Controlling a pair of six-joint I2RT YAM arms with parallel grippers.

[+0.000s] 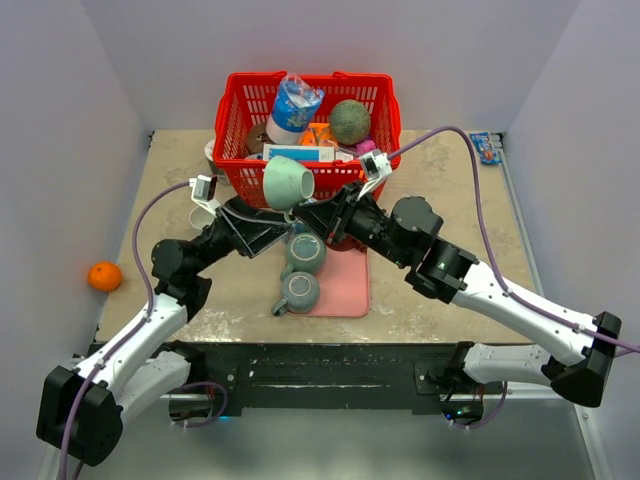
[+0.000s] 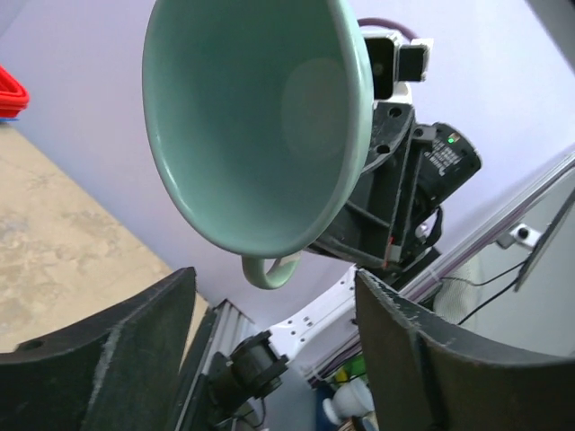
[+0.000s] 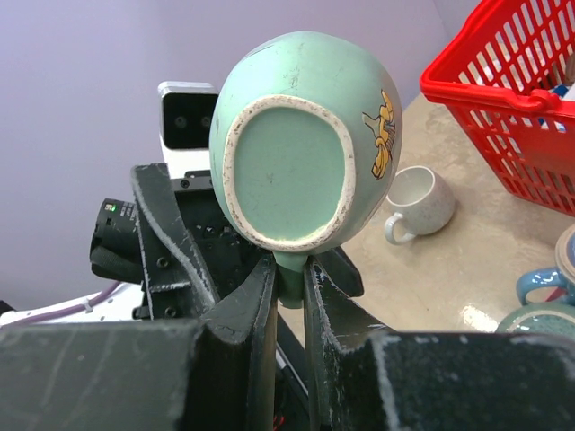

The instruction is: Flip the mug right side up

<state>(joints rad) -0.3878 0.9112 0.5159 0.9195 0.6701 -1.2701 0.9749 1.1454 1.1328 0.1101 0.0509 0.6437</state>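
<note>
A mint-green mug (image 1: 287, 183) hangs in the air in front of the red basket, tipped on its side. My right gripper (image 1: 304, 211) is shut on its handle. In the right wrist view the mug's base (image 3: 287, 171) faces the camera and the handle is pinched between the fingers (image 3: 289, 280). My left gripper (image 1: 277, 223) is open just below the mug from the left. In the left wrist view the mug's open mouth (image 2: 256, 126) faces the camera above the spread fingers (image 2: 274, 310), which touch nothing.
A red basket (image 1: 237, 112) full of items stands at the back. Two blue-green mugs (image 1: 303, 253) (image 1: 297, 292) sit on a pink mat (image 1: 347, 285) below the grippers. A white speckled mug (image 1: 203, 215) stands to the left. An orange (image 1: 104, 276) lies far left.
</note>
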